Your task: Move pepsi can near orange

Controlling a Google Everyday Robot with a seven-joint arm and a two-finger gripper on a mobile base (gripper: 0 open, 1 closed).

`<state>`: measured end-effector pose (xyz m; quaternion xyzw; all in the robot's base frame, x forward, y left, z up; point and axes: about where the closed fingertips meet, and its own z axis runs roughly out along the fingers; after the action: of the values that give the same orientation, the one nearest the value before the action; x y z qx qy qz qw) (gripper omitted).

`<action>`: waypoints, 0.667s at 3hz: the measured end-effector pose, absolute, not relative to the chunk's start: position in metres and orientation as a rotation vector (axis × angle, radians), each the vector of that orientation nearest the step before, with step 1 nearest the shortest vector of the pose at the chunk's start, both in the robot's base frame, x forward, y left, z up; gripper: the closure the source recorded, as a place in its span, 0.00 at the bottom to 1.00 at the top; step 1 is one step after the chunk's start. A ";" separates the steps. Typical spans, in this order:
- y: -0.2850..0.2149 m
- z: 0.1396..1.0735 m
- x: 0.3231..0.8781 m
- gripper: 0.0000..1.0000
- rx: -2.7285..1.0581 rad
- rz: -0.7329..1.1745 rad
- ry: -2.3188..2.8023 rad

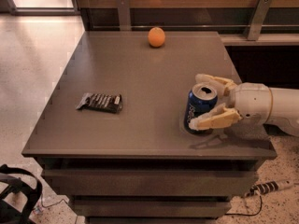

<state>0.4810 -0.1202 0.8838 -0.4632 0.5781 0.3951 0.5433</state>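
Observation:
The pepsi can [201, 101], dark blue with a silver top, stands upright near the table's front right. My gripper [195, 101] reaches in from the right and straddles the can. One cream finger lies behind the can's top, and the other finger [212, 120] crosses its lower front. The jaws stand about twice as wide as the can, and a firm grip does not show. The orange [156, 37] sits at the table's far edge, well beyond the can and a little to its left.
A flat dark snack wrapper [99, 102] lies on the left part of the grey table [140, 69]. A wooden wall with metal brackets [124, 13] runs behind the table. A power strip [268, 188] lies on the floor at the right, and a black object [14, 195] at the lower left.

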 end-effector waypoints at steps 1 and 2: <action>-0.118 0.884 0.481 0.41 -1.103 0.940 1.370; -0.116 0.885 0.481 0.65 -1.107 0.943 1.367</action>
<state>0.4807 -0.1157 0.8852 -0.4661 0.5756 0.3969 0.5421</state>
